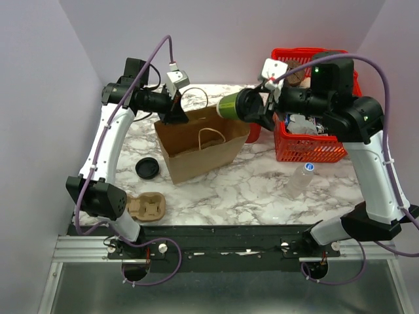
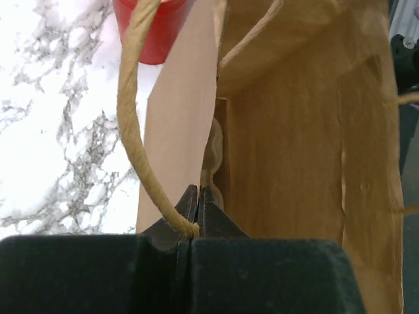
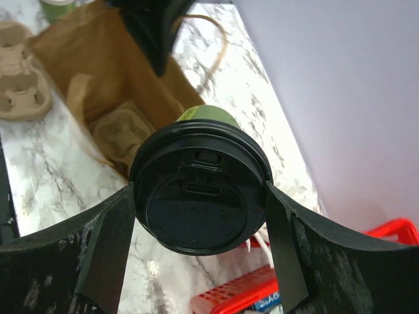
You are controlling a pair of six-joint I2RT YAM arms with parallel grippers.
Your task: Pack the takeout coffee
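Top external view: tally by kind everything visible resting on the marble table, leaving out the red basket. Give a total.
Paper bag: 1
Loose black lid: 1
Cup carrier: 1
Clear bottle: 1
Red cup: 1
Total: 5

White arms (image 1: 108, 140) carry black joints (image 1: 98, 196) and purple cables (image 1: 160, 52).
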